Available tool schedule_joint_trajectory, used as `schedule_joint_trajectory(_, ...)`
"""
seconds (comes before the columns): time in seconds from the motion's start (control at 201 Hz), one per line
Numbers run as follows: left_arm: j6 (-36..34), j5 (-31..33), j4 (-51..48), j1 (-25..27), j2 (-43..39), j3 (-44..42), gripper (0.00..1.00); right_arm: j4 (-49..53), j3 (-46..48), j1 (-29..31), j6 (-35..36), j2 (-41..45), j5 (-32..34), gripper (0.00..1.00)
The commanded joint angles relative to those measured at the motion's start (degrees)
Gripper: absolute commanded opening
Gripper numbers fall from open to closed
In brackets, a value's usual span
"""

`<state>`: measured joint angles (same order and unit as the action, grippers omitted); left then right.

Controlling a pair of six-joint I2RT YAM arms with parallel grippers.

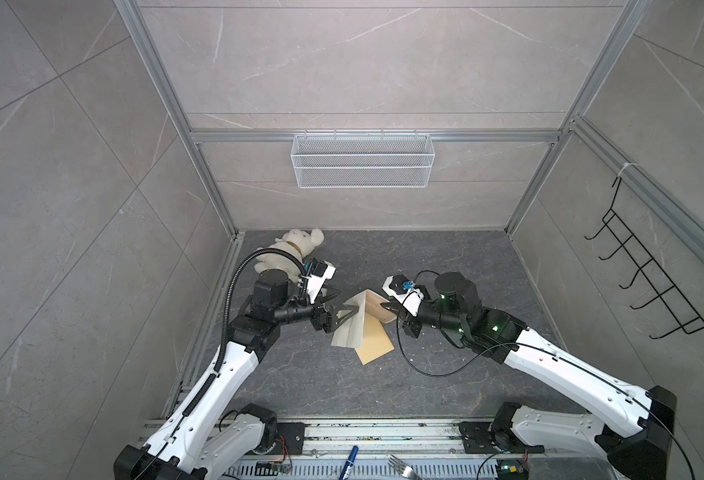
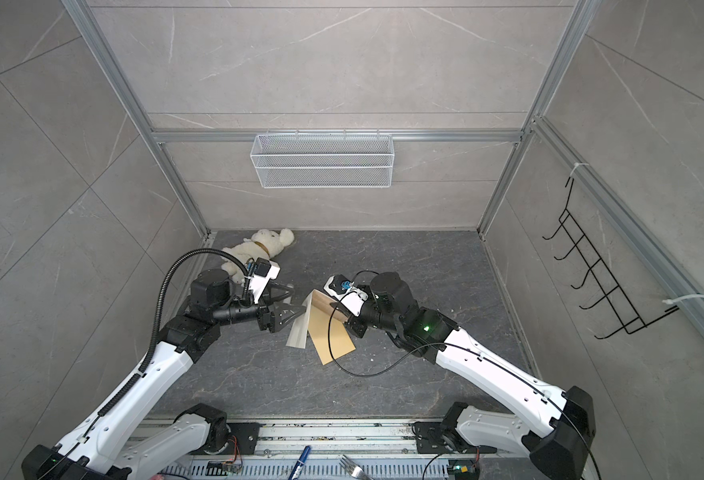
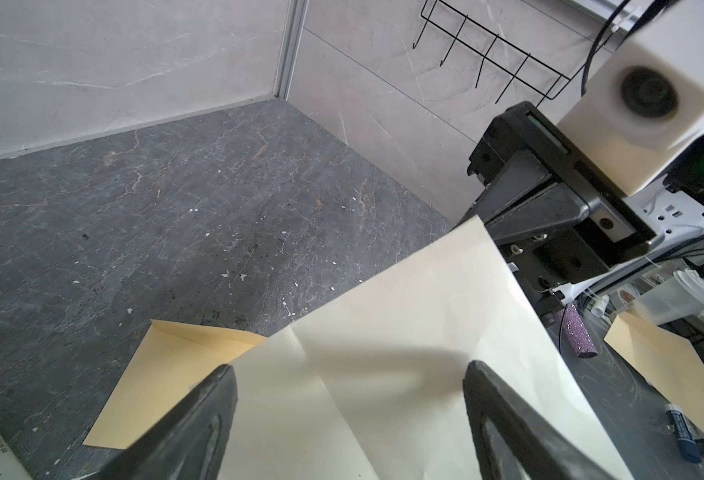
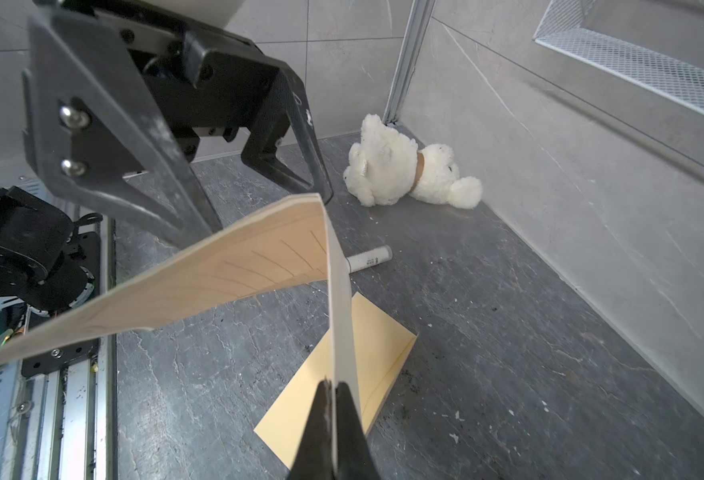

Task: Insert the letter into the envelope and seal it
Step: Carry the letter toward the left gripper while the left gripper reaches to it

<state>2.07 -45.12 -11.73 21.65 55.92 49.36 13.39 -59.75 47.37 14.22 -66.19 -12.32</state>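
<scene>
The letter is folded and held up off the floor, its pale back facing the left arm and its tan inner side curling open. My right gripper is shut on the letter's edge. My left gripper is open, its two fingers spread wide on either side of the letter's pale face and not pinching it. The envelope lies flat on the dark floor under the letter, partly hidden by it.
A white plush bear lies in the back left corner. A white tube lies on the floor near the left gripper. A mesh basket hangs on the back wall and a black hook rack on the right wall.
</scene>
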Motion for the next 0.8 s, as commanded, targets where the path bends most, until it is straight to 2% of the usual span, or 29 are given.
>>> schedule_joint_trajectory(0.0, -3.9, 0.2, 0.5, 1.0, -1.8, -0.7, 0.87, -0.6, -2.1, 1.1, -1.4, -1.6, -1.9, 0.00)
schedule_joint_trajectory(0.254, -5.1, 2.1, 0.5, 1.7, -2.6, -1.5, 0.87, -0.6, -2.7, 3.1, 0.6, -3.9, -4.4, 0.00)
schedule_joint_trajectory(0.478, -5.6, -0.8, 1.8, 2.3, -3.0, -2.5, 0.83, 1.4, -4.4, 3.4, 2.7, -5.5, -6.3, 0.00)
schedule_joint_trajectory(0.712, -5.8, -3.0, 3.4, 2.6, -3.4, -3.4, 0.61, 3.5, -6.3, 3.4, 5.0, -6.4, -7.1, 0.00)
schedule_joint_trajectory(0.792, -5.7, -3.8, 4.3, 2.7, -3.5, -4.2, 0.48, 4.5, -7.2, 3.3, 5.6, -6.8, -6.8, 0.00)
